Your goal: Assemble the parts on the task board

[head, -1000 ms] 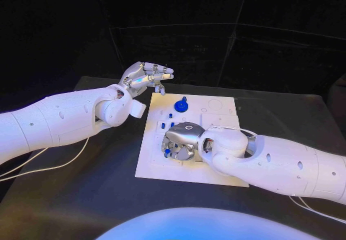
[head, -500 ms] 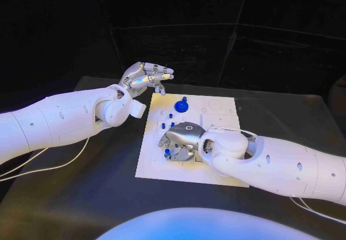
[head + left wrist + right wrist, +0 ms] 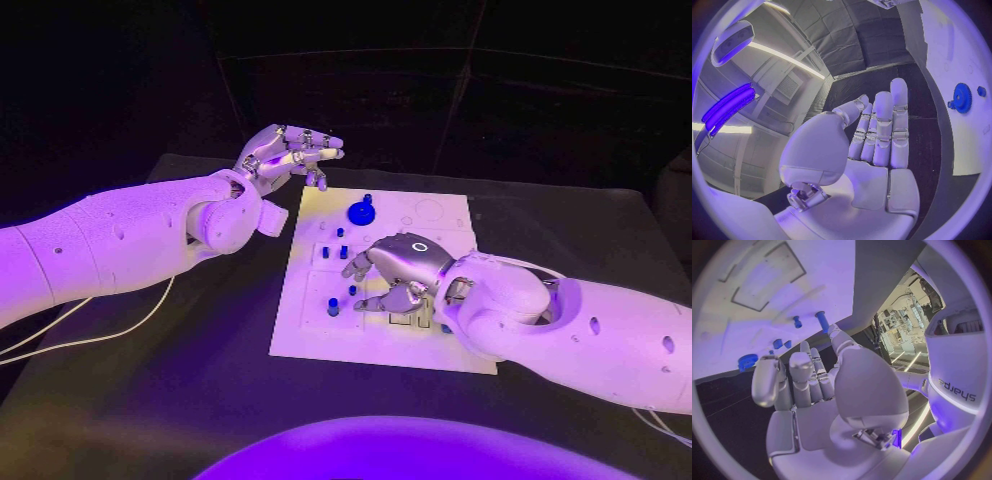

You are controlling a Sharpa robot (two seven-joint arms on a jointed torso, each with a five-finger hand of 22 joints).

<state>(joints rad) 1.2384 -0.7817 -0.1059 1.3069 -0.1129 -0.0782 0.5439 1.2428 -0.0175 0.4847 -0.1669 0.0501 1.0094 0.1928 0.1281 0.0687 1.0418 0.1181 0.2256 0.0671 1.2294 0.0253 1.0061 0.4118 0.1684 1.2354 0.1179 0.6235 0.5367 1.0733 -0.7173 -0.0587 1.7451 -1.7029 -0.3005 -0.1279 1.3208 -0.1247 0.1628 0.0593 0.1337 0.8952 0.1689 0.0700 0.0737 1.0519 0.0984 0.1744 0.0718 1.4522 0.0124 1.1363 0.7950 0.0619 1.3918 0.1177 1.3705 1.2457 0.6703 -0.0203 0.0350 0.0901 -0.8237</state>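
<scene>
R hand: I saw it over task board, fingers curled, grip unclear.
Nearest part: just left.
L hand: open, empty.

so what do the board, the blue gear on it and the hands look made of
Task board: white, matte, flat with recessed outlines; looks like plastic, though painted metal is possible.
Blue gear: evenly coloured, toothed rim in the left wrist view; probably moulded or printed plastic.
Right hand and left hand: silvery, smooth shells with soft highlights; metal or metallic-coated plastic, hard to tell.
</scene>
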